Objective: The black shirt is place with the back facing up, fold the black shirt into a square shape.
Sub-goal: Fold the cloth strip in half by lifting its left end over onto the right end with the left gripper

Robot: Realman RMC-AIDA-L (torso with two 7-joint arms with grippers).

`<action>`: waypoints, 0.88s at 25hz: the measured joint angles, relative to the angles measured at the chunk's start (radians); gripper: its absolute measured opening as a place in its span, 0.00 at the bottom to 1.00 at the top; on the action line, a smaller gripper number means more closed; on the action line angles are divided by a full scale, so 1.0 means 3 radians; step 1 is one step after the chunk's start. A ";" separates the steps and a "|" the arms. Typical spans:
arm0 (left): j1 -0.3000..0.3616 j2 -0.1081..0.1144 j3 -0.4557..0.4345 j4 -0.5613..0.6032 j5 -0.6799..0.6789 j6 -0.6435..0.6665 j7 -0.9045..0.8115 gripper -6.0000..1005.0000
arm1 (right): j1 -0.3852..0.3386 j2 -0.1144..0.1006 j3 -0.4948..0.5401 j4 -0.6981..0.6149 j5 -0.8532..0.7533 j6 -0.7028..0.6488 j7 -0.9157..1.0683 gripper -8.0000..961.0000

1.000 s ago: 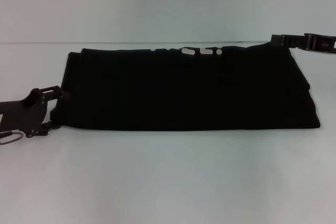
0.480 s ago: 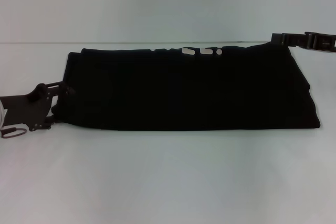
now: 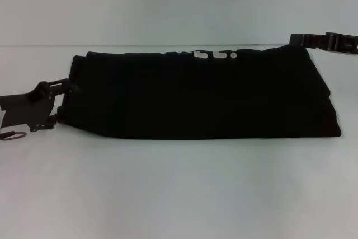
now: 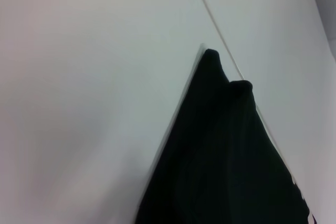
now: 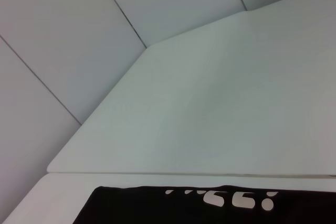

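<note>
Nearest us in the head view lies a bare stretch of white tabletop [image 3: 179, 194]. Beyond it the black shirt [image 3: 207, 96] rests flat as a long folded band running across the tabletop, its near edge straight and its right end slanting in stacked layers.

At the shirt's left end our left claw [image 3: 66, 87] sits low, right against the fabric edge. Its fingers are parted, though dark metal merges with dark fabric there. The left wrist view shows only the shirt's end [image 4: 226, 161] rising to two soft peaks against the white tabletop [image 4: 79, 103].

Farther back, along the shirt's far edge, a few white letter shapes [image 3: 214, 55] peek out over the fold. The right wrist view catches the same white marks [image 5: 231, 199] on the black fabric, with the tabletop [image 5: 210, 108] and pale wall panels [image 5: 63, 24] behind.

At the far right corner of the shirt our right claw [image 3: 295, 40] hangs at the fabric's edge. We cannot tell its grip.
</note>
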State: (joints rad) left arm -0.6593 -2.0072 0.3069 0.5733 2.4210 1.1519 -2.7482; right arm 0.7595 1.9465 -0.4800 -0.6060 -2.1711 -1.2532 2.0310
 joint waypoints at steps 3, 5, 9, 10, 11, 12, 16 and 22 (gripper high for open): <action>0.0026 -0.0001 -0.0001 0.0001 0.0001 0.0056 0.0002 0.84 | -0.0001 0.0000 0.0000 -0.0001 0.0001 0.0000 0.0000 0.65; 0.0039 -0.0008 -0.0001 0.0001 0.0011 0.0086 0.0000 0.84 | -0.0001 0.0000 0.0000 -0.0004 0.0002 0.0000 0.0000 0.65; 0.0059 -0.0019 -0.0001 -0.0002 0.0031 0.0118 -0.0015 0.84 | 0.0001 0.0000 0.0000 -0.0006 0.0002 0.0000 0.0000 0.65; 0.0061 -0.0020 0.0001 -0.0005 0.0036 0.0119 -0.0019 0.84 | 0.0003 0.0000 0.0000 -0.0007 0.0002 0.0000 0.0000 0.65; 0.0062 -0.0022 0.0003 -0.0008 0.0039 0.0120 -0.0023 0.84 | 0.0004 0.0000 0.0000 -0.0009 0.0002 0.0000 0.0000 0.65; 0.0064 -0.0023 0.0006 -0.0010 0.0043 0.0120 -0.0025 0.84 | 0.0007 0.0000 0.0000 -0.0009 0.0002 0.0000 0.0000 0.65; 0.0079 -0.0026 0.0013 -0.0015 0.0048 0.0122 -0.0030 0.84 | 0.0013 -0.0001 0.0000 -0.0010 0.0002 0.0001 0.0000 0.65; 0.0100 -0.0033 0.0017 -0.0024 0.0050 0.0123 -0.0035 0.84 | 0.0017 -0.0005 0.0000 -0.0011 0.0002 0.0004 0.0000 0.65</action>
State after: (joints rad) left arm -0.6293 -2.0172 0.3122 0.5660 2.4359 1.1889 -2.7587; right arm 0.7646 1.9450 -0.4802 -0.6092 -2.1705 -1.2522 2.0310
